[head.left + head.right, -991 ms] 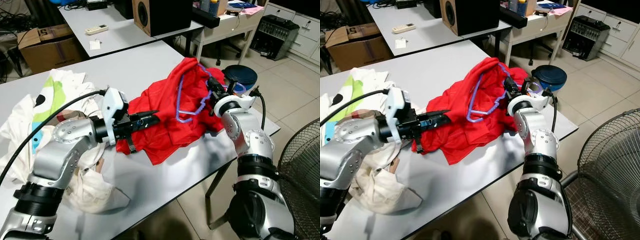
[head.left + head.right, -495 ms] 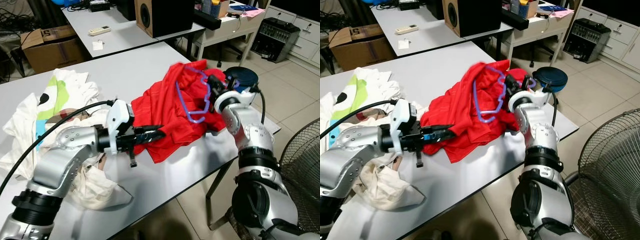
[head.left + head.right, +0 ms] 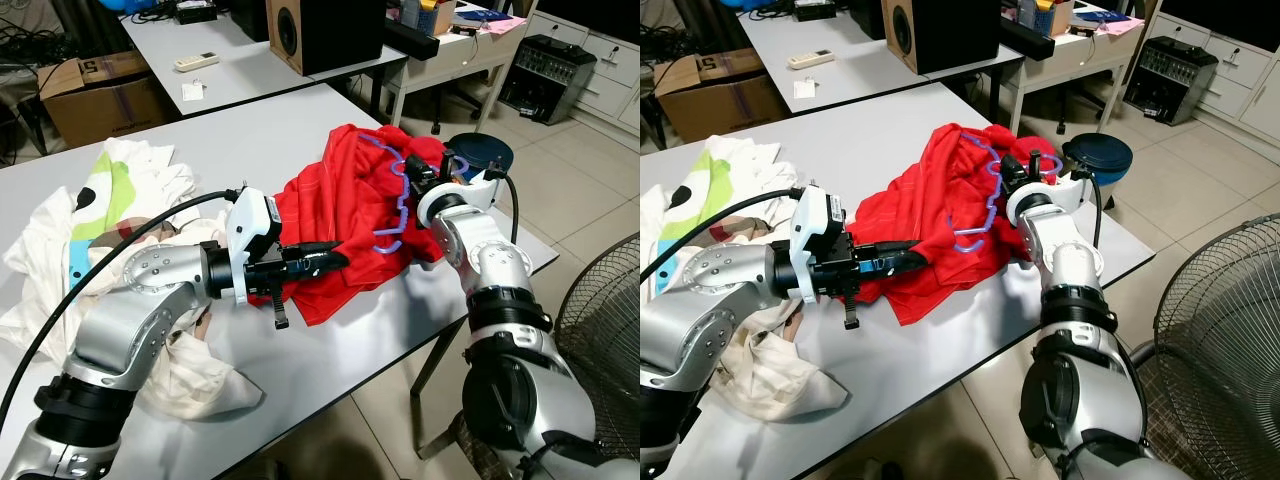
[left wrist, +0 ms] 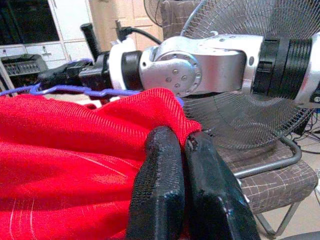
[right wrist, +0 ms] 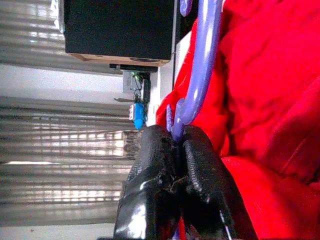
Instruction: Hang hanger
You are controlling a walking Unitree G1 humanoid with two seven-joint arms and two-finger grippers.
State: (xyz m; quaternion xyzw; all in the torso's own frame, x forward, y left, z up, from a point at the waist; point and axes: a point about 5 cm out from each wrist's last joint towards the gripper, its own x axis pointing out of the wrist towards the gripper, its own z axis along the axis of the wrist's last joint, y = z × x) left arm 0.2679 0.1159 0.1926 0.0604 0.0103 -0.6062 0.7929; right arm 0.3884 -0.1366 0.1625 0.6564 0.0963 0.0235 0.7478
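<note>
Right fingers (image 5: 200, 170) pinching hanger (image 5: 200, 75), left fingers (image 4: 155, 190) pinching shirt (image 4: 65, 150)

**Setting: office or lab workroom**

Premises present as an office-type workroom, not a domestic room. Grey-topped work table (image 3: 300, 370) on metal legs stands under both pairs of closed jaws. A second matching table (image 3: 240, 60) stands beyond them, carrying a large wood-sided speaker (image 3: 325, 30) and a remote control (image 3: 193, 61). Cardboard box (image 3: 95, 95) and loose cables sit on the floor past the left jaws. White drawer cabinet (image 3: 610, 70) and black equipment unit (image 3: 545, 62) line the wall beyond the right jaws. Pedestal fan (image 3: 1215, 330) stands on pale floor tiles (image 3: 590, 200), outward of the right jaws
</note>
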